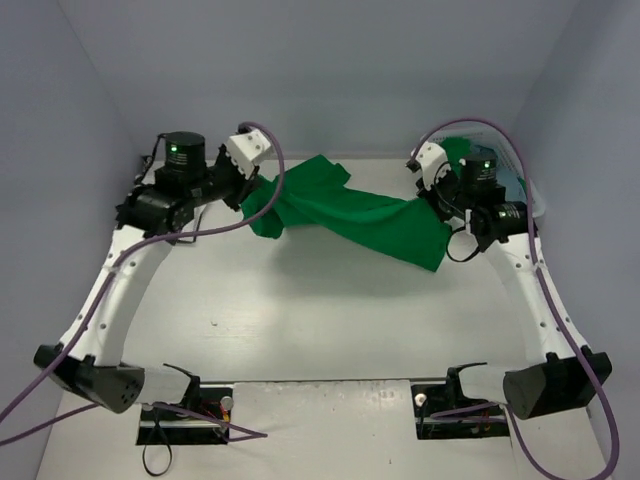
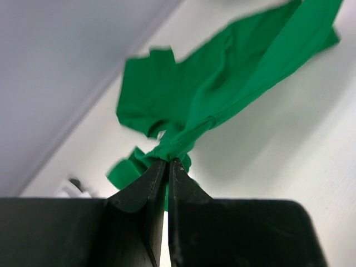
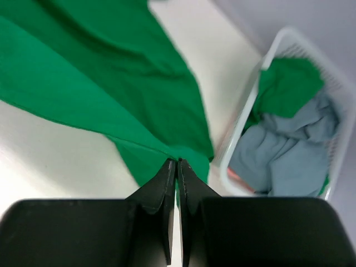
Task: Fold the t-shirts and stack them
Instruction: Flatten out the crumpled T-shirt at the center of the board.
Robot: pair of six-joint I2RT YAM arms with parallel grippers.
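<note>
The white bench (image 1: 330,330) is boxed in by pale grey walls (image 1: 330,70) along its left, far and right edges, which stand close behind both wrists. Bare surface runs from the arm bases at the near edge up to the middle.

Over the far half, the bright green t-shirt (image 1: 340,205) hangs stretched between the two arms, sagging in the middle and casting a shadow on the bench. Whether its lowest flap touches the surface cannot be told.

At the far right corner, just behind the right arm (image 1: 535,290), sits a white slotted basket (image 3: 295,32). It holds a crumpled blue-grey t-shirt (image 3: 289,156) with more green cloth (image 3: 286,83) on top.

Purple cables (image 1: 180,240) loop beside each arm.

The left gripper (image 2: 168,161) pinches a bunched end of the green shirt, its jaws pressed together on the cloth. The right gripper (image 3: 177,162) clamps the opposite edge in the same way.
</note>
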